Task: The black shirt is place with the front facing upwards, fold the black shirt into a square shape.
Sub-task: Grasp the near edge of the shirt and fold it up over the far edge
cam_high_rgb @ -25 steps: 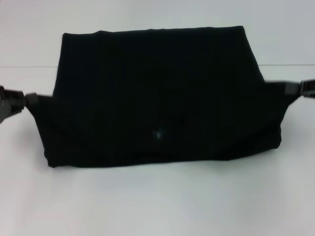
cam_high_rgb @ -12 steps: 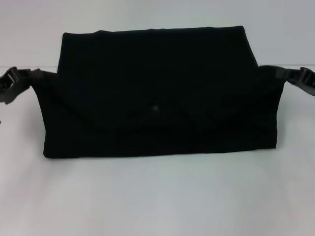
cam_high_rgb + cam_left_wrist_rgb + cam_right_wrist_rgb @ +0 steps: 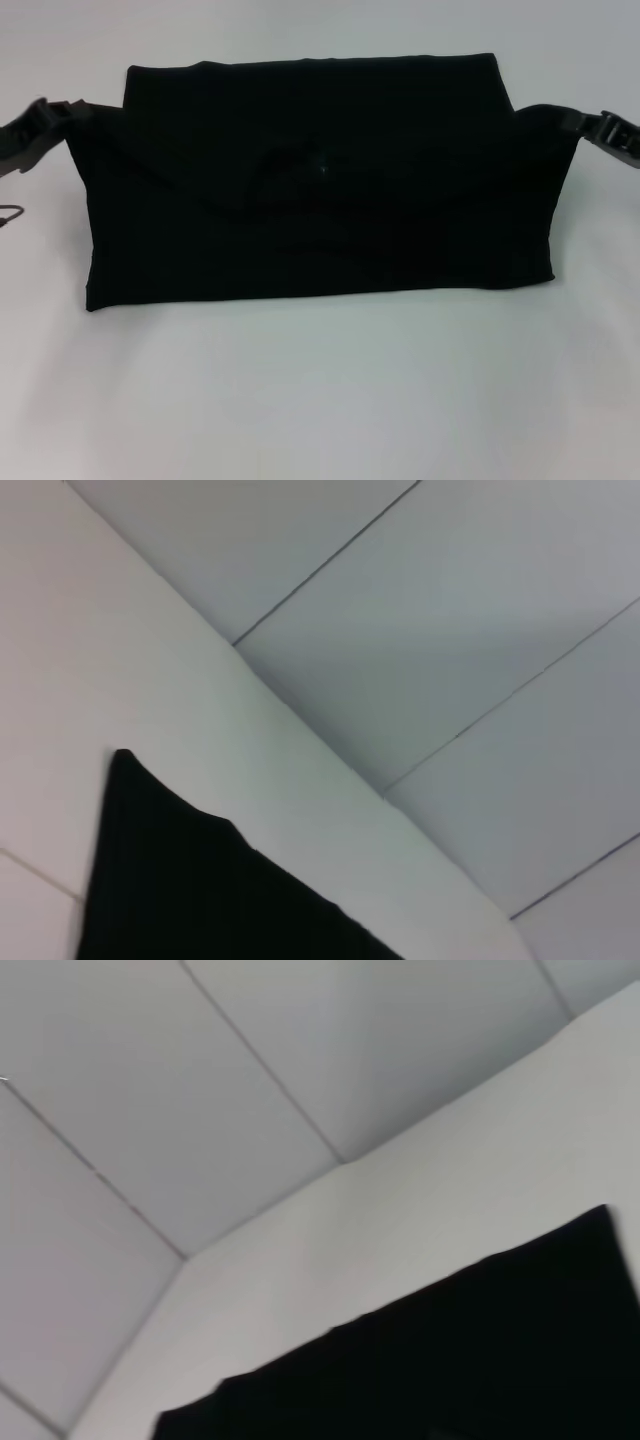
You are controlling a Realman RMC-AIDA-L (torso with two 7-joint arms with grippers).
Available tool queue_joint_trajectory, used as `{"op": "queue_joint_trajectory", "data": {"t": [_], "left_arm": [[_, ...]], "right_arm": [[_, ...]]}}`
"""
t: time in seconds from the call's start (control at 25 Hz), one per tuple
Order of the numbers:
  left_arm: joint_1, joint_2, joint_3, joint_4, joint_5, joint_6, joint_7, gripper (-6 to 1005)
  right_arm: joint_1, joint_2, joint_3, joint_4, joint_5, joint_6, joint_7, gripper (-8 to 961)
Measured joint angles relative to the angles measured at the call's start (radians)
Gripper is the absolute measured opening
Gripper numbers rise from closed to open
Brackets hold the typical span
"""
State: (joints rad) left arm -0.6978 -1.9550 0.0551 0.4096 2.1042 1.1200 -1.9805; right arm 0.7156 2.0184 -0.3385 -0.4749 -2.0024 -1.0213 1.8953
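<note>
Around me I see only the white surface [image 3: 320, 400]; nothing blocks the head view. The black shirt [image 3: 320, 190] lies across the middle of it, already folded into a wide band, its near flap lifted by both ends. A small blue neck label [image 3: 322, 168] shows near the centre; no lettering is visible. My left hand [image 3: 62, 112] pinches the lifted flap's left corner, my right hand [image 3: 578, 122] the right one, both clamped on cloth. The wrist views add only a wedge of black cloth and a panelled wall [image 3: 450, 630] beyond the surface edge.
</note>
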Motion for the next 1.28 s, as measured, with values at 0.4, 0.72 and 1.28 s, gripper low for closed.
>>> {"op": "queue_joint_trajectory", "data": {"t": [0.4, 0.72, 1.28], "left_arm": [[-0.029, -0.057, 0.019, -0.021, -0.001, -0.166, 0.109, 50], [-0.04, -0.085, 0.026, -0.021, -0.027, -0.192, 0.186, 71], [0.091, 0.035, 0.221, -0.016, -0.043, 0.108, -0.034, 623]], "right_arm": [[0.041, 0.062, -0.039, 0.024, 0.001, 0.229, -0.098, 29], [0.044, 0.067, -0.062, 0.025, 0.023, 0.257, -0.141, 56], [-0.07, -0.007, -0.109, -0.005, 0.055, -0.185, -0.313, 476]]}}
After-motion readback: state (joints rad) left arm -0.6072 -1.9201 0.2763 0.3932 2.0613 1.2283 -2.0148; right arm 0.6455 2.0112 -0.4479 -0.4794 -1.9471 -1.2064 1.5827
